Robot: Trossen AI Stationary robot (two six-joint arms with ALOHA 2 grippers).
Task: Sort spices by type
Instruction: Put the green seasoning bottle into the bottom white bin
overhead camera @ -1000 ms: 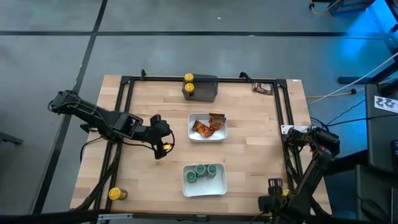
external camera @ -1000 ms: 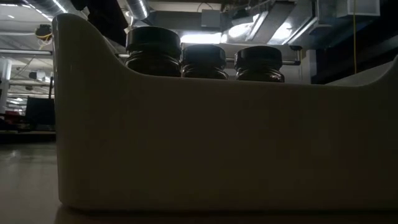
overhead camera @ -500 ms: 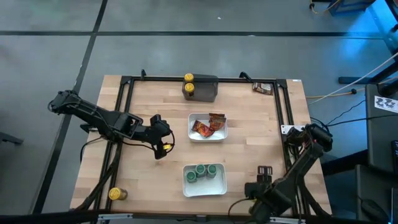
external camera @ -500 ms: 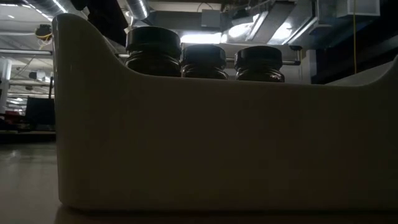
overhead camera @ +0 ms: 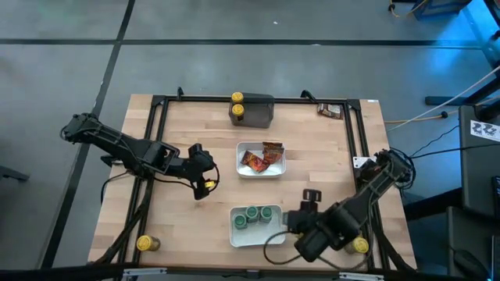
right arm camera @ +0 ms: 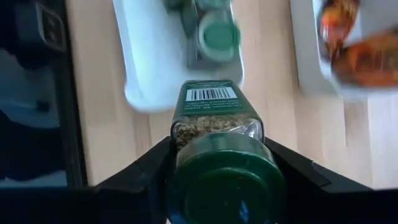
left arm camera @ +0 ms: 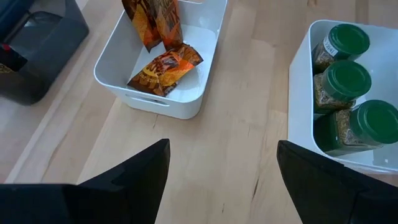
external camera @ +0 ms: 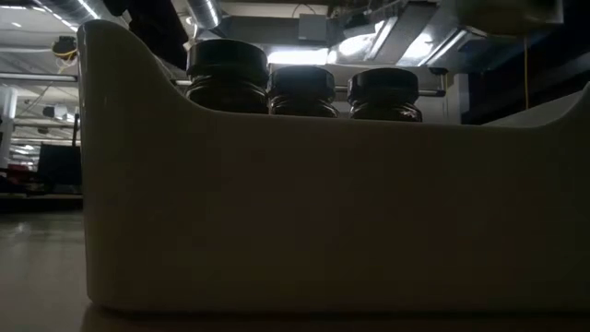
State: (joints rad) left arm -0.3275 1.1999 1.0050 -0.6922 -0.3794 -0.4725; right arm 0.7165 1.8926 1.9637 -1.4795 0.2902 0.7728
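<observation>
The right tool [right arm camera: 217,180] grips a green-lidded jar [right arm camera: 217,155] between its two fingers, the lid toward the wrist and the barcode end pointing away. Just past the jar's far end lies the white tray [overhead camera: 234,238] that holds three more green-lidded jars [overhead camera: 254,215], standing in a row. A yellow-lidded jar [overhead camera: 360,245] stands on the bench [overhead camera: 312,156] behind this tool, beside its arm. Beyond the first tray is a second white tray [overhead camera: 281,165] with the orange-brown sachets [overhead camera: 262,158] lying in it.

The left tool [overhead camera: 205,186] hangs open and empty over bare bench, both trays ahead of it. Another yellow-lidded jar [overhead camera: 146,243] stands behind it at the near corner; two more rest by the dark grey block [overhead camera: 258,113] at the far edge.
</observation>
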